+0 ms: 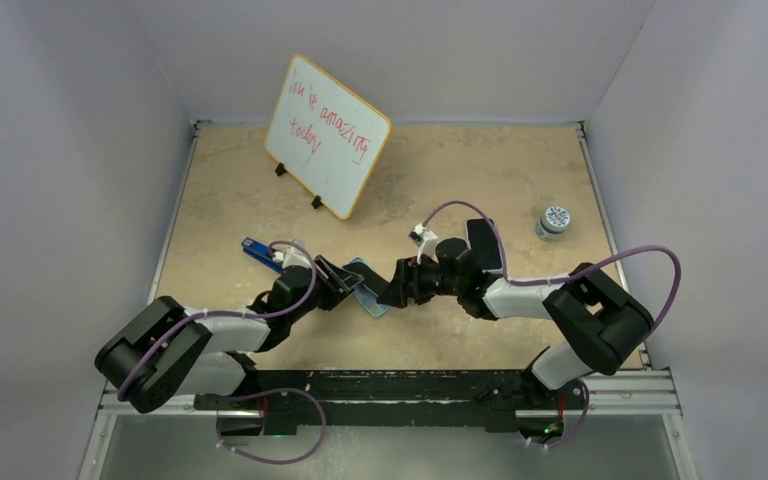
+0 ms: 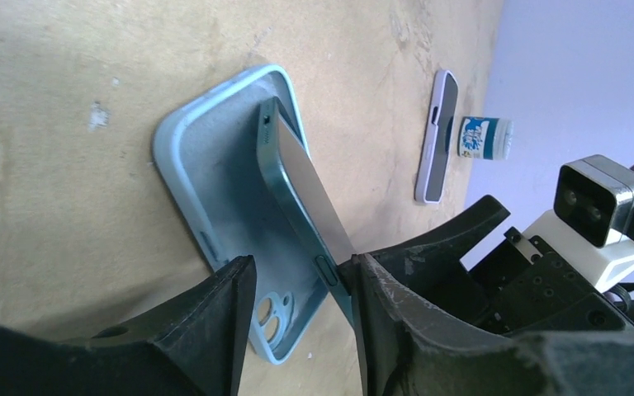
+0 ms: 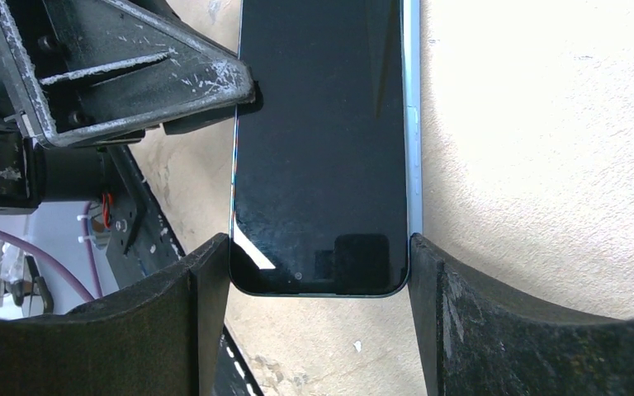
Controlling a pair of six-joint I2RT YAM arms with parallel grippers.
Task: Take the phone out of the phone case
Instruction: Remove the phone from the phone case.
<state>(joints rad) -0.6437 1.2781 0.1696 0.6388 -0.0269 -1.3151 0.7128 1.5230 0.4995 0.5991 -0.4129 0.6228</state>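
Observation:
The light blue phone case [image 2: 215, 177] lies open side up on the table and also shows in the top view [image 1: 368, 296]. The dark phone [image 2: 297, 177] tilts up out of it, one long edge lifted and the far end still at the case rim. My right gripper [image 3: 320, 264] is shut on the phone [image 3: 322, 140], one finger on each long side near its end. My left gripper [image 2: 301, 326] is open; its fingers straddle the case's camera-hole end, and the right finger [image 2: 404, 330] touches the phone's raised edge. The two grippers meet over the case [image 1: 345, 285] [image 1: 397, 290].
A small whiteboard [image 1: 327, 135] with red writing stands at the back. A small white jar [image 1: 554, 222] sits at the right, and also shows in the left wrist view [image 2: 485, 137]. A second phone in a pale case [image 2: 435, 136] lies near it.

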